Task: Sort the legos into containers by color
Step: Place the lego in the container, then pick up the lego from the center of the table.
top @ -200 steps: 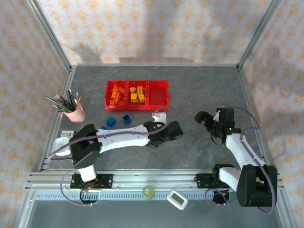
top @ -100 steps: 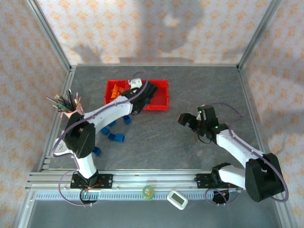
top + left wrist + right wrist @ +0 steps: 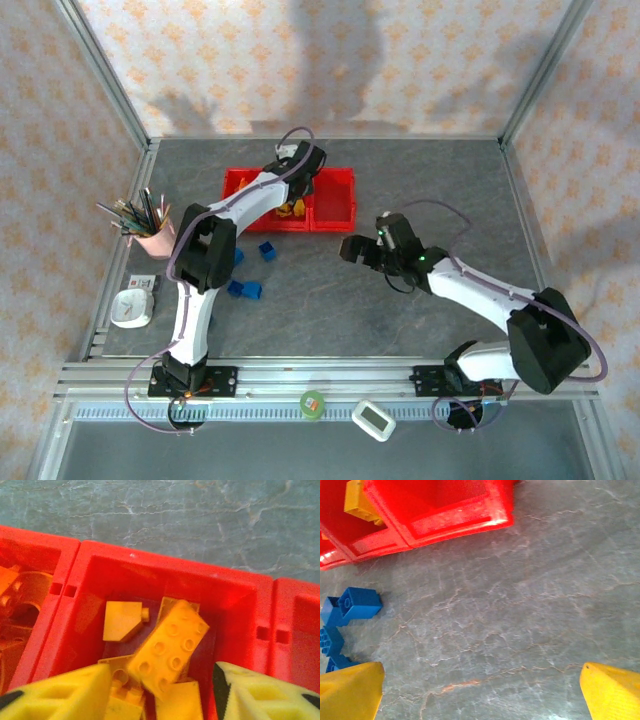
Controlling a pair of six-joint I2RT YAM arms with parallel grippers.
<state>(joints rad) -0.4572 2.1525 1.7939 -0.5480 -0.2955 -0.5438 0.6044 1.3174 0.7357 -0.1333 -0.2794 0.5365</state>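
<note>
**Left gripper (image 3: 300, 185) open over the middle bin (image 3: 287, 225); right gripper (image 3: 352, 247) open above the table (image 3: 430, 190).**

Left wrist view: both fingertips (image 3: 55, 695) are cut off by the lower edge and cover part of the yellow bricks (image 3: 170, 652), so the count is uncertain; at least four show. The jaws stand wide apart, holding nothing. The orange pieces (image 3: 20, 600), in the left bin of the red tray (image 3: 165, 570), are cut off at the frame edge and cannot be counted. The right gripper's jaws are likewise wide apart and empty. On the table near the tray, four blue bricks (image 3: 267, 250) can be counted; the left arm (image 3: 230, 215) covers part of that group.
</note>
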